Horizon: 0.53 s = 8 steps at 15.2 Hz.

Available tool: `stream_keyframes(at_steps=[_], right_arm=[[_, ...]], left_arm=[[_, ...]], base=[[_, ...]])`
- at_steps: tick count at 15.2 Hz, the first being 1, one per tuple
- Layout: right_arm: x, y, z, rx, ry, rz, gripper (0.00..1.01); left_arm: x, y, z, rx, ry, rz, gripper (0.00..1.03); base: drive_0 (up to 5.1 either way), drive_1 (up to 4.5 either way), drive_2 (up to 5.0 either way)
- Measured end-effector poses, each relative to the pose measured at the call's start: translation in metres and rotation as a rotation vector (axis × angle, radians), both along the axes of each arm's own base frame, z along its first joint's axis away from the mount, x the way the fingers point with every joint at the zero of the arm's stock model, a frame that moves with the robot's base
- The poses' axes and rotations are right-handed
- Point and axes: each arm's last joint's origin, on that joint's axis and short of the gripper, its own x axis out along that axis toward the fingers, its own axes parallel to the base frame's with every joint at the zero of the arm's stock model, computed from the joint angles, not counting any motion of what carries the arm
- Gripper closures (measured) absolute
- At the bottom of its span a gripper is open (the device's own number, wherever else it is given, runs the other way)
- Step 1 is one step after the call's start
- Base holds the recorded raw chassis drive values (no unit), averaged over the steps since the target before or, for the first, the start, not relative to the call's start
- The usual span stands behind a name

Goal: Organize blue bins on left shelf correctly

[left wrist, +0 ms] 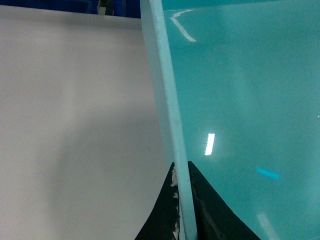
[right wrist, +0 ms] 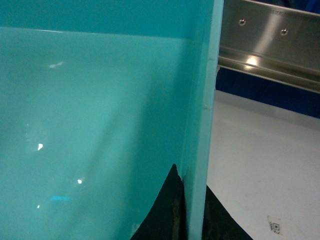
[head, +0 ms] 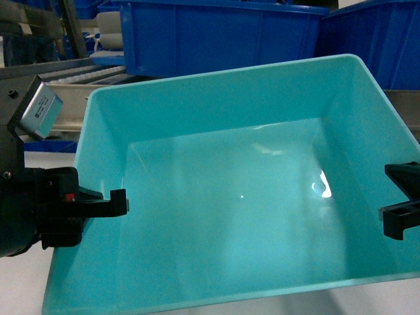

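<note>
A light turquoise blue bin (head: 243,197) fills the head view, empty and tilted, held up in front of the left shelf (head: 72,75) with its white rollers. My left gripper (head: 108,205) is shut on the bin's left wall, one finger inside and one outside. In the left wrist view that rim (left wrist: 170,100) runs up between the black fingertips (left wrist: 207,210). My right gripper (head: 403,210) is shut on the bin's right wall; the right wrist view shows the wall (right wrist: 202,100) pinched between its fingers (right wrist: 165,215).
Dark royal-blue ribbed crates (head: 216,33) stand on the shelf behind the bin. A steel shelf rail (right wrist: 270,45) crosses the right wrist view above the white tabletop (right wrist: 260,160). The same white tabletop (left wrist: 75,125) lies left of the bin.
</note>
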Motion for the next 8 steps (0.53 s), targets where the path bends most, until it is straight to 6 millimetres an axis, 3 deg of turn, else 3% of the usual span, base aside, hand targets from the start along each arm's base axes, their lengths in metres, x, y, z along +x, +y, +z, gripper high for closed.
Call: stream_keyframes(at_steps=[4,8], right_arm=[[0.0000,-0.0002,-0.0004,-0.002,0.006,-0.002,0.99],[-0.0001,-0.0002,-0.0006,-0.002,0.008,-0.001,0.99]], left_arm=[[-0.0001,0.0000,-0.0001,0.000,0.001,-0.001,1.01],[-0.0002,-0.0001,-0.0002,0.001,0.003,-0.001,1.01]], base=[[-4.3,0.18,4.3],[-4.7,1.62,3.6]])
